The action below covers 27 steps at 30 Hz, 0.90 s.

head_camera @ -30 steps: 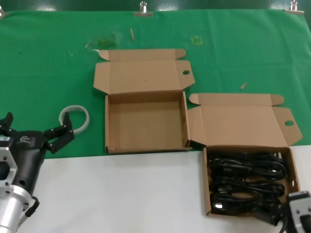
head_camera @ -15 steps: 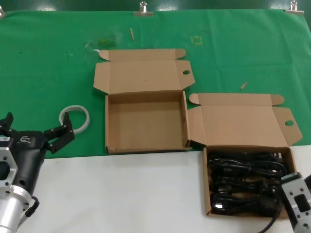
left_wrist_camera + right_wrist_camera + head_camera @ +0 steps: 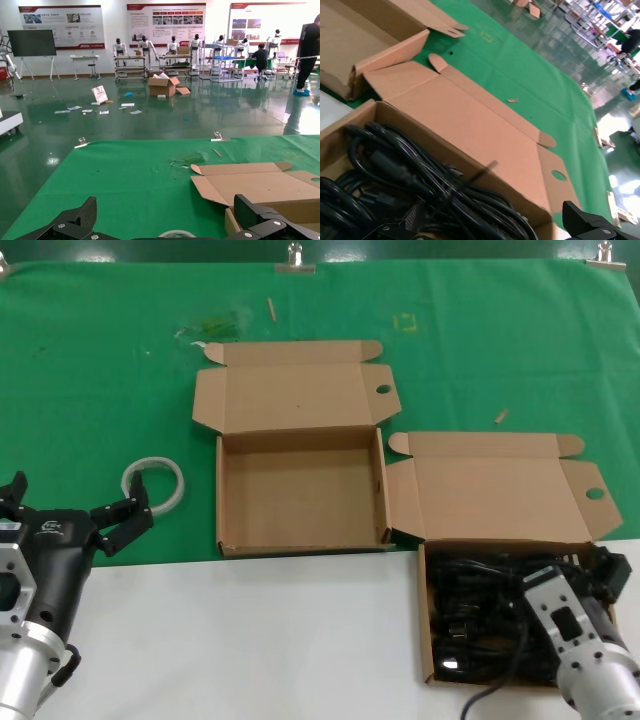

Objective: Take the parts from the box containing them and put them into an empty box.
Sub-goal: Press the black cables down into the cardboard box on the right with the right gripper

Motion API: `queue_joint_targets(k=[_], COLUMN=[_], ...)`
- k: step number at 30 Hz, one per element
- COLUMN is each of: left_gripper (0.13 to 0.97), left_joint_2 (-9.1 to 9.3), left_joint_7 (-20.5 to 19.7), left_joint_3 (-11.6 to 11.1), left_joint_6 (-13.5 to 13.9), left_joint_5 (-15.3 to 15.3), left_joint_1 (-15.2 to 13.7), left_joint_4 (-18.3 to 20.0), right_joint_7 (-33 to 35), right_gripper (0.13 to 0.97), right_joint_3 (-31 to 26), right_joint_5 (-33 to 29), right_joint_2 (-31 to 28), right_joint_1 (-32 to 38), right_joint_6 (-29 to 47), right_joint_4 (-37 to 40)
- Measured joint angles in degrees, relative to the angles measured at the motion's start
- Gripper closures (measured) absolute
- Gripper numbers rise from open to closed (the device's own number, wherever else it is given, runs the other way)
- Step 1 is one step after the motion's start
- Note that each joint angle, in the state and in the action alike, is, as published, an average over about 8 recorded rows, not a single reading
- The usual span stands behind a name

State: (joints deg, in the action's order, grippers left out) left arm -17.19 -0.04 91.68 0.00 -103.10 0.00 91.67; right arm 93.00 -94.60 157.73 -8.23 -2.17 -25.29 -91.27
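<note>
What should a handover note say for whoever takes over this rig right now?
Right gripper: open, over the full box, above the cables, holding nothing.
Left gripper: open and empty, parked at the near left beside the white tape ring.
Empty box: lid open, nothing inside, on the green cloth to the left of the full one.
Done: no cable moved yet.
Left: grip a cable bundle, carry it to the empty box, repeat for the rest.

White table [image 3: 250, 640], green cloth [image 3: 100, 360] across it — two open cardboard boxes [image 3: 300, 495]; tape ring [image 3: 154, 483]
</note>
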Motion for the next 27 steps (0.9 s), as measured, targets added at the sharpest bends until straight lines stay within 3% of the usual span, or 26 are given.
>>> queue_joint_targets(k=[11, 27], left_gripper=[0.132, 0.132], left_joint_2=[0.00, 0.00], left_joint_7=[0.0, 0.0], left_joint_3=[0.0, 0.0], left_joint_6=[0.0, 0.0], left_joint_5=[0.0, 0.0], left_joint_1=[0.0, 0.0], left_joint_4=[0.0, 0.0], right_joint_7=[-0.3, -2.8], right_gripper=[0.129, 0.171], right_joint_3=[-1.0, -1.6], right_joint_5=[0.0, 0.0], right_joint_2=[0.0, 0.0], right_joint_1=[2.7, 1.0], right_joint_6=[0.8, 0.6], right_joint_4=[5.1, 4.3])
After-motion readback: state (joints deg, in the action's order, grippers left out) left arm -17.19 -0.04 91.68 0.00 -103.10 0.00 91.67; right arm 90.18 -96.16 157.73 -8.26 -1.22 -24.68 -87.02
